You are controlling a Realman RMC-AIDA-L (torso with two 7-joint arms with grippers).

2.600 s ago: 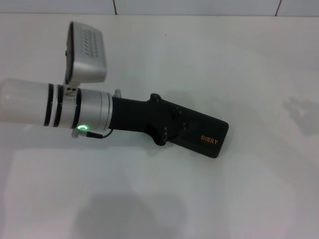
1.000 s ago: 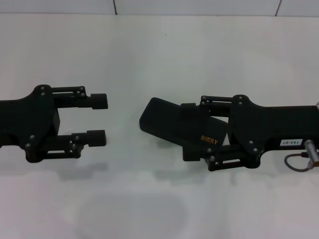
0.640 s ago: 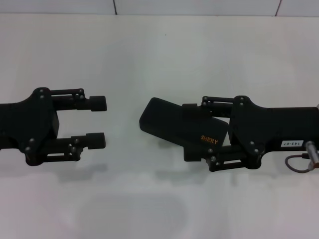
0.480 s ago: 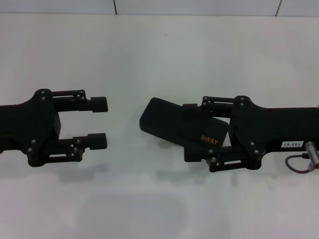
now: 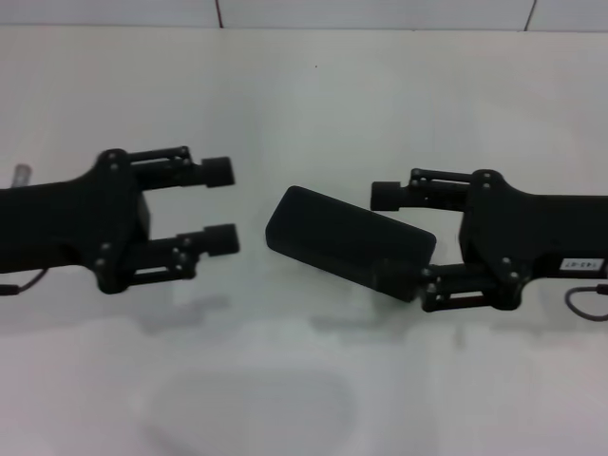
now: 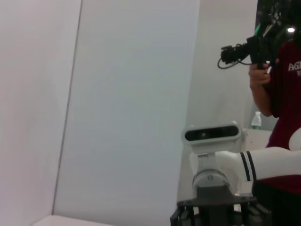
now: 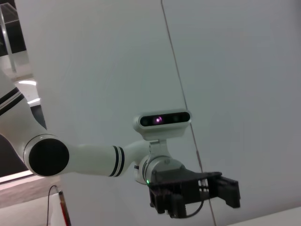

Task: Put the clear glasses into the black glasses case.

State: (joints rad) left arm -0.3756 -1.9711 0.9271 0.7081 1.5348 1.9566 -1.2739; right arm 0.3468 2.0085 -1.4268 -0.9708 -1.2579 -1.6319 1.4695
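My right gripper covers one end of the black glasses case. The case is shut, so its contents are hidden. Both my forearms are cut off by the head view's side edges.

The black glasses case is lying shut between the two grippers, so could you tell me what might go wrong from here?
The black glasses case lies closed and skewed on the table, so the open right gripper at its end could push it instead of holding it. The open left gripper is close by; closing in together may bump the fingers. No clear glasses are visible in any view.
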